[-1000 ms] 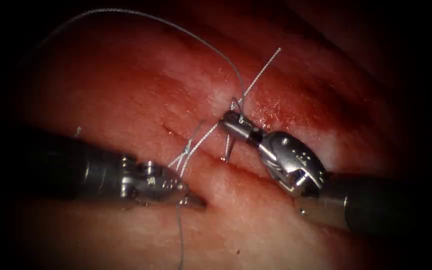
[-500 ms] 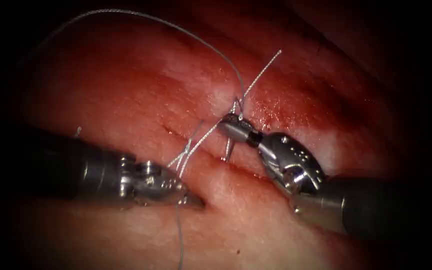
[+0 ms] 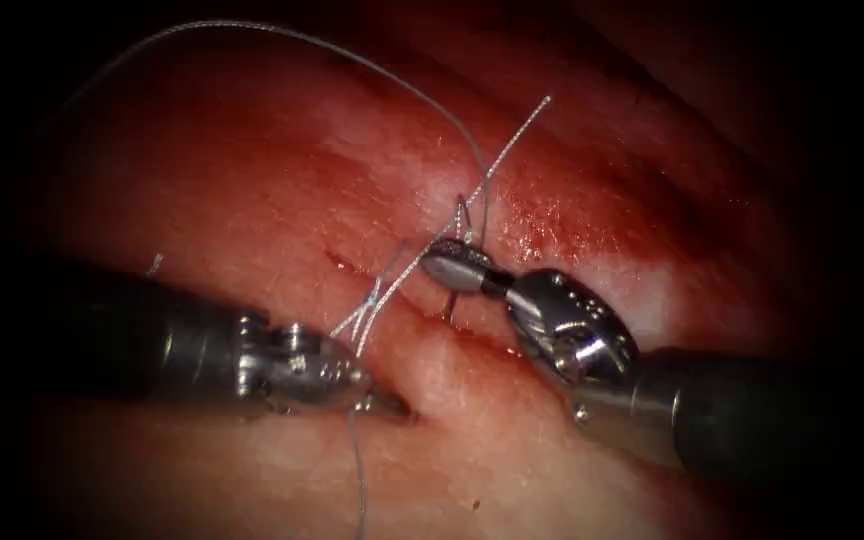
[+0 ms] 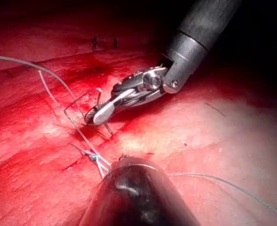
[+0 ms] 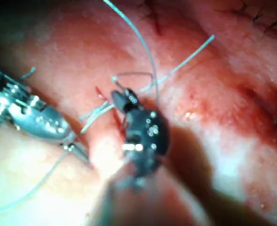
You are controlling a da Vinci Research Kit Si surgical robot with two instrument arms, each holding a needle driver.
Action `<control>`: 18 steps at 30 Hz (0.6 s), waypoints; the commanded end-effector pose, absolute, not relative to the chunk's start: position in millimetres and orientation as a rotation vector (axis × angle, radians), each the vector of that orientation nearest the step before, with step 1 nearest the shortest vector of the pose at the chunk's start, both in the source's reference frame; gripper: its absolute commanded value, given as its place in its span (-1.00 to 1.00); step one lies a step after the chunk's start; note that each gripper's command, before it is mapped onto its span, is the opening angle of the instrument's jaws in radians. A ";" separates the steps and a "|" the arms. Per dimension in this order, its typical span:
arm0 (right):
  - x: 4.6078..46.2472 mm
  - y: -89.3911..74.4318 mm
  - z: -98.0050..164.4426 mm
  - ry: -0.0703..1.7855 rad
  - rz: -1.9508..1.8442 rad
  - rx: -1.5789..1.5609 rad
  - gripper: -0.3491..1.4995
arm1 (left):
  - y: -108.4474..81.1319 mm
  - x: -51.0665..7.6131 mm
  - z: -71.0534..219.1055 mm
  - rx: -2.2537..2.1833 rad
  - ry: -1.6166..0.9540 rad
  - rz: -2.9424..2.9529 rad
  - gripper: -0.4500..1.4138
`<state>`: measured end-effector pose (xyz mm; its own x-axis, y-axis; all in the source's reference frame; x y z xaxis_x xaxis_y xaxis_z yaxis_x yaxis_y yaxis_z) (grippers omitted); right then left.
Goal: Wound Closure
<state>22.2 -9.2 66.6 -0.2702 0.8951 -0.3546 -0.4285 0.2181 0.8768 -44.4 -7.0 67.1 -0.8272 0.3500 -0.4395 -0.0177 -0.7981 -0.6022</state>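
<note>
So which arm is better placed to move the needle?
Right, probably: the right tool grips the needle mid-curve at the cut. The left tool sits left of it, holding thread.

Dark shafts [image 3: 102, 335], steel riveted end effector [image 3: 452, 268] wrists.

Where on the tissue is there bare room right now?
Bare tissue lies left of the cut, under the thread arc, and below the left tool. It is crowded mid-cut, where the right tool grips the needle among crossing strands.
</note>
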 end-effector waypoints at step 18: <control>23.9 -13.2 67.1 1.174 1.439 0.834 -0.56 | -6.8 -44.4 67.0 -0.818 -0.878 2.678 -0.64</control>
